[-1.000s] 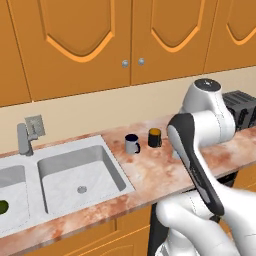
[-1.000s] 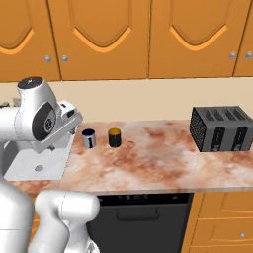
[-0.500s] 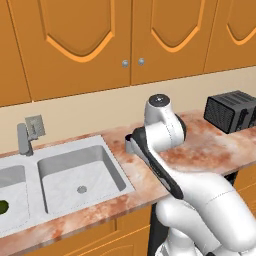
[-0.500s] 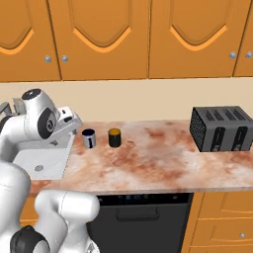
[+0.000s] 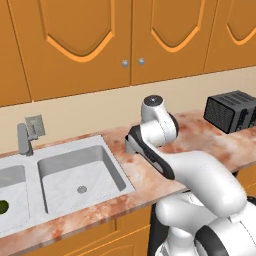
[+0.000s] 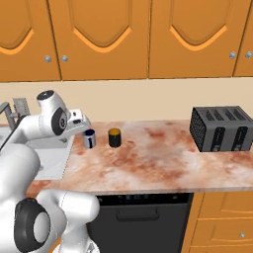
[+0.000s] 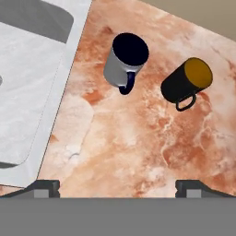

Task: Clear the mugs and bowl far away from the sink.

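Pale grey, with a navy inside, the nearer mug [image 7: 125,61] is sitting up-frame and a little left of centre in your hand view, just beside the sink [image 7: 32,87] edge; the black mug [image 7: 186,83] is standing to its right, the two apart, both handles pointing toward you. Your gripper [image 7: 117,185] is hanging above the counter [image 7: 133,147] with its jaws spread wide and nothing between them. Since a second ago the arm has been swinging down from high over the counter toward the mugs.
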Controlling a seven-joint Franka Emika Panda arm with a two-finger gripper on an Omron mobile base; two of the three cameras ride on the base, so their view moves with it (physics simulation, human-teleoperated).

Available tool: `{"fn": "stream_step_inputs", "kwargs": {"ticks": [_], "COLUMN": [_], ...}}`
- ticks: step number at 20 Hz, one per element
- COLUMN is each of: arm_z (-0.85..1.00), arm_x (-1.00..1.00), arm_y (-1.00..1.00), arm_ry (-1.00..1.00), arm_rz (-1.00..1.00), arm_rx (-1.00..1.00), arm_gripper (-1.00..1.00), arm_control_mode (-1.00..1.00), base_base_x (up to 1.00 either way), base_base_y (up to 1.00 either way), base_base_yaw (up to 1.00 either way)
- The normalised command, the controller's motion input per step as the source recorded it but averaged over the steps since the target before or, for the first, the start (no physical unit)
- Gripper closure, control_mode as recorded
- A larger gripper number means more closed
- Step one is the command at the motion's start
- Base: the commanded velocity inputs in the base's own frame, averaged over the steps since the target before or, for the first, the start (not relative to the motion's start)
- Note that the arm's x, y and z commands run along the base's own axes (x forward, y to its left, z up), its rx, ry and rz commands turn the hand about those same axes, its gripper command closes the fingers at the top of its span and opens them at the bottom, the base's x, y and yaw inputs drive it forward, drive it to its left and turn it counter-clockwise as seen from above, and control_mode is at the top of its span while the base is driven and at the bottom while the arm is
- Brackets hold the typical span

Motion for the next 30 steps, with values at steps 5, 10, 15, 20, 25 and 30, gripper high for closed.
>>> {"fn": "stream_step_inputs", "kwargs": {"ticks": [5, 10, 15, 20, 25, 30], "arm_z": [-0.34, -0.33, -0.29, -0.29, -0.20, -0.04], "arm_x": [0.34, 0.04, 0.07, 0.22, 0.31, 0.23], "arm_y": [0.00, 0.00, 0.00, 0.00, 0.00, 0.00], "arm_ry": [0.03, 0.01, 0.00, 0.00, 0.00, 0.00], "arm_rz": [0.00, 0.05, 0.04, 0.03, 0.02, 0.02], "arm_rx": [0.06, 0.08, 0.06, 0.04, 0.02, 0.03], "arm_gripper": [-1.00, -1.00, -1.00, -1.00, -1.00, -1.00], "arm_control_mode": [-1.00, -1.00, -1.00, -1.00, -1.00, -1.00], "base_base_x": [0.00, 0.00, 0.00, 0.00, 0.00, 0.00], "base_base_y": [0.00, 0.00, 0.00, 0.00, 0.00, 0.00], "base_base_yaw": [0.00, 0.00, 0.00, 0.00, 0.00, 0.00]}}
